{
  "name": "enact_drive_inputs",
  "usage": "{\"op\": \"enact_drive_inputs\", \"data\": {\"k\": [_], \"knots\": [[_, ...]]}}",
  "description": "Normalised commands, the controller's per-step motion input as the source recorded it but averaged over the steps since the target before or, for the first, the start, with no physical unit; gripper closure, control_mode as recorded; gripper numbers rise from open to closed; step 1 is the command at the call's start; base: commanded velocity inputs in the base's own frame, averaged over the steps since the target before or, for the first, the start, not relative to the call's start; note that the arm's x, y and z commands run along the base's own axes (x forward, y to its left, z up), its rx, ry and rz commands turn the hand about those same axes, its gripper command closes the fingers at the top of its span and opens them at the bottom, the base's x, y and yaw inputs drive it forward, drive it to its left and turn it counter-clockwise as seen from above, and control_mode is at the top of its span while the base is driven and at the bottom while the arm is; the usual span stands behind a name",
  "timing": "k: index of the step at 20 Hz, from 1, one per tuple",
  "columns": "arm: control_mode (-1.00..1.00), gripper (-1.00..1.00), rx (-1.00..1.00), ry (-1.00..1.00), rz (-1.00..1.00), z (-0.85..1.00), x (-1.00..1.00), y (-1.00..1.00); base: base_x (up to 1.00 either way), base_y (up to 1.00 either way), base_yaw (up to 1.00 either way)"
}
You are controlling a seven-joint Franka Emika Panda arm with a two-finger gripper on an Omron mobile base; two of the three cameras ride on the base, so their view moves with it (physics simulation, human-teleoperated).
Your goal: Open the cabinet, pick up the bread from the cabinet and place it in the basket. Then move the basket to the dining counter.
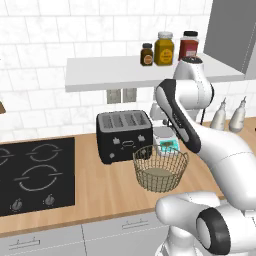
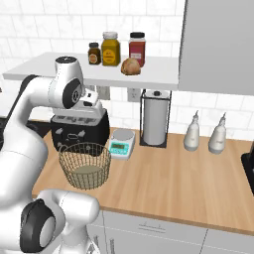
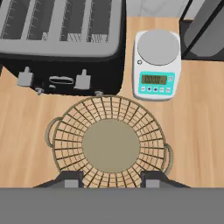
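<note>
Hand view looks straight down on the basket [image 3: 110, 142], which stands upright on the wooden desk [image 3: 197, 122] with nothing lying on its flat beige base. The claw [image 3: 111, 178] hovers above the basket's near rim, its two dark fingertips [image 3: 72, 178] standing apart with nothing between them. Just behind the basket stands a black four-slot toaster [image 3: 61, 43], and a white kitchen scale [image 3: 157, 65] with a teal display panel lies beside the toaster, toward the back of the desk.

From the right base camera, the bread [image 2: 131, 66], a small brown roll, rests on the white wall shelf [image 2: 158, 74] near three jars [image 2: 110, 48], well above and apart from the basket. A paper towel holder [image 2: 155, 118] stands against the tiled wall at the back edge of the desk, with two pale bottles [image 2: 192, 131] further right.

From the left base camera, a black stove [image 1: 35, 175] is set into the desk's left end, and the basket sits near the front edge.
</note>
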Motion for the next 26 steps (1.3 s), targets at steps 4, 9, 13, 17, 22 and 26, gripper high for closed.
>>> {"op": "enact_drive_inputs", "data": {"k": [4,9,13,17,22,26], "knots": [[-1.0,-1.0,-0.04,-0.02,-0.01,-0.01,0.0,0.01,0.0,0.0,0.0],[-1.0,-1.0,-0.33,-0.36,-0.11,0.22,-0.17,0.01,0.0,0.0,0.0],[-1.0,-1.0,-0.25,-0.47,-0.07,0.64,-0.19,-0.18,0.0,0.0,0.0],[-1.0,-1.0,-0.06,-0.27,-0.07,0.95,-0.02,-0.09,0.0,0.0,0.0],[-1.0,-1.0,0.04,-0.13,-0.03,0.9,0.0,-0.53,0.0,0.0,0.0],[-1.0,-1.0,0.12,0.0,-0.01,0.67,0.2,-0.5,0.0,0.0,0.0]]}}
